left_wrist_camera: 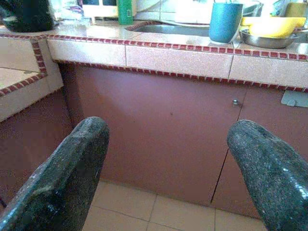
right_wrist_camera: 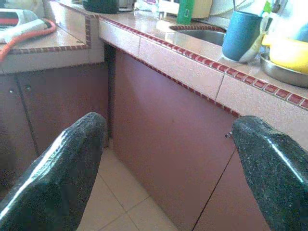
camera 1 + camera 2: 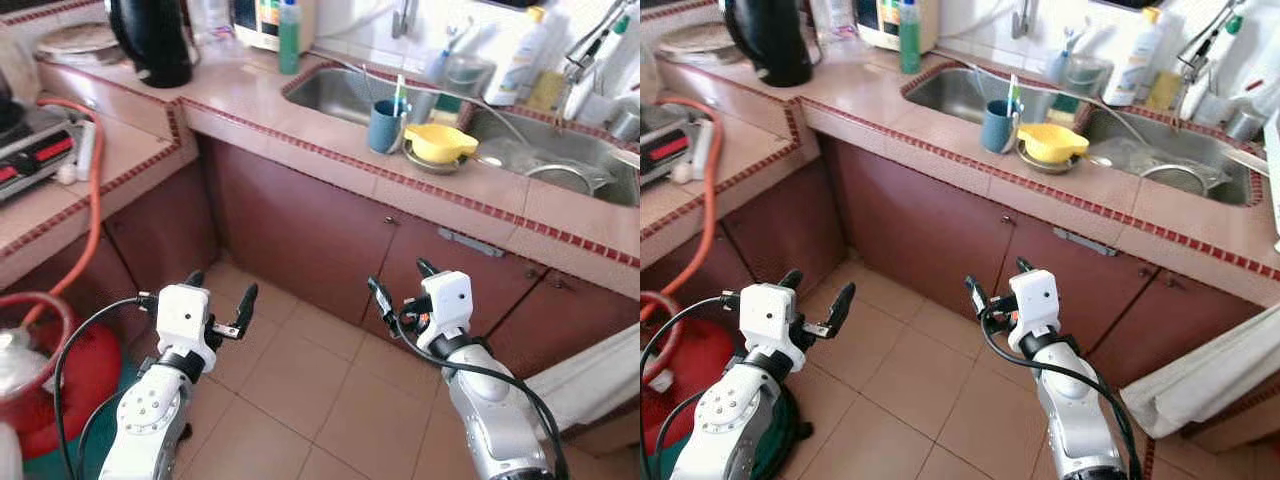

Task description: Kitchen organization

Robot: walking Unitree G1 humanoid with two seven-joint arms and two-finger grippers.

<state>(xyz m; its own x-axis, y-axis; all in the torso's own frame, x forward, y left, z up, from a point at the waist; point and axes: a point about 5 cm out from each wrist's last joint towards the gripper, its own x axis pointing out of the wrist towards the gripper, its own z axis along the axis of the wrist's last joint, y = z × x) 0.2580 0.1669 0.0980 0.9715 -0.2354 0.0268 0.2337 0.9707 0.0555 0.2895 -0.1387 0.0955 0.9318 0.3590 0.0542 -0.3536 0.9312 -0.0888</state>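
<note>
Toothbrush [image 3: 399, 93] upright in blue cup [image 3: 385, 127] beside sink [image 3: 340, 92].

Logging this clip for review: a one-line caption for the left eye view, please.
Both grippers, left and right, hover open above the floor before a tiled counter holding a blue cup.

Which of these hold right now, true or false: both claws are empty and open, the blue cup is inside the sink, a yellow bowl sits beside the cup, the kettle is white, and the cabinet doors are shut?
1. Both the left claw and the right claw are open and empty. True.
2. The blue cup is inside the sink. False: it stands on the counter edge in front of the sink.
3. A yellow bowl sits beside the cup. True.
4. The kettle is white. False: it is black.
5. The cabinet doors under the counter are shut. True.
</note>
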